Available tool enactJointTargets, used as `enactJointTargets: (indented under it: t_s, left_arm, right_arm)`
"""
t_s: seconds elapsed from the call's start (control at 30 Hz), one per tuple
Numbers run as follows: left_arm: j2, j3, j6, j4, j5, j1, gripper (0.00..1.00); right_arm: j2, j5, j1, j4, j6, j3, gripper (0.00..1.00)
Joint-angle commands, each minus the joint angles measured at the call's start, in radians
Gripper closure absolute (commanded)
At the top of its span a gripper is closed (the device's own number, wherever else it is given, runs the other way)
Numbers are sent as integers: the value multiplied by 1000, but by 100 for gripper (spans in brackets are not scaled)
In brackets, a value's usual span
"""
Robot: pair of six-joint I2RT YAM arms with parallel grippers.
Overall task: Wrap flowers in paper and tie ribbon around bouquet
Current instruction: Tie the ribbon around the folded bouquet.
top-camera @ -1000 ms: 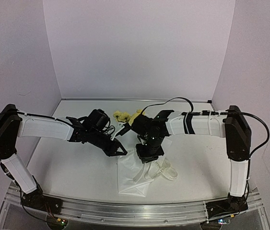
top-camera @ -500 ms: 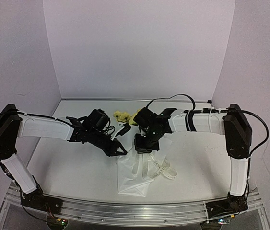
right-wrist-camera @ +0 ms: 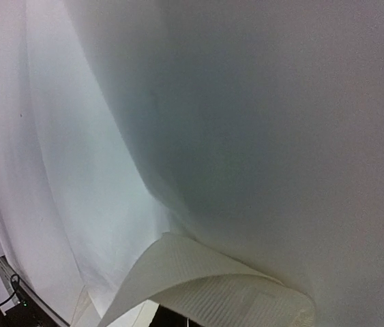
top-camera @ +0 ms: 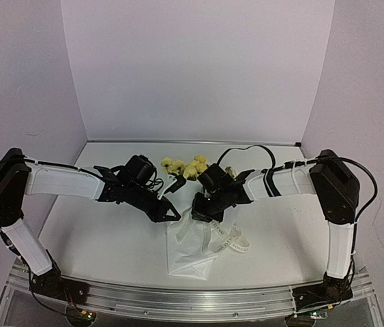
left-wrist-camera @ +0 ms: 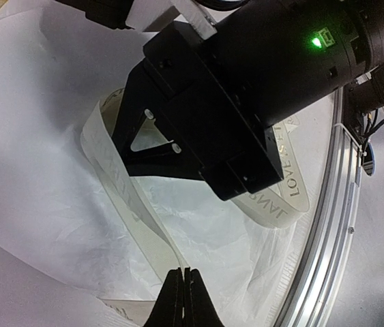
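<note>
Dropping from its raised stance a second ago, the right arm now reaches low across the paper (top-camera: 188, 253), so the yellow heads of the flowers (top-camera: 185, 167) show more fully behind it. The right tool (top-camera: 209, 210) has gone from slightly apart to fingers together, tips down at the upper part of the paper. In its wrist view a fold of the ribbon (right-wrist-camera: 205, 286) lies right at the tips; whether it is pinched I cannot tell. The left arm has not shifted: stretched inward and low, its left tool (top-camera: 173, 214) also has its fingers pressed together at the paper's left edge. In the left wrist view a strip of ribbon runs up to those tips. The paper lies on the surface (top-camera: 110, 245) near the front edge, narrowing to a blunt, straight end toward the bases, ribbon loops spilling over its right side.
</note>
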Motion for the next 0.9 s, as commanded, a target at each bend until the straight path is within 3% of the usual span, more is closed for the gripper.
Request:
enactJointTargets:
  t_s: [0.0, 0.63, 0.73, 0.87]
  left_arm:
    - [-40, 22, 13, -17, 17, 2, 100]
    - [-7, 19, 15, -62, 46, 2, 100]
    - [16, 38, 19, -67, 57, 2, 96]
    - [62, 66, 27, -83, 86, 2, 84]
  right_arm:
    - [-16, -77, 3, 108, 32, 11, 100]
    - [62, -117, -85, 225, 159, 91, 100]
    - [78, -152, -82, 246, 172, 98, 100]
    - [65, -186, -82, 263, 158, 73, 100]
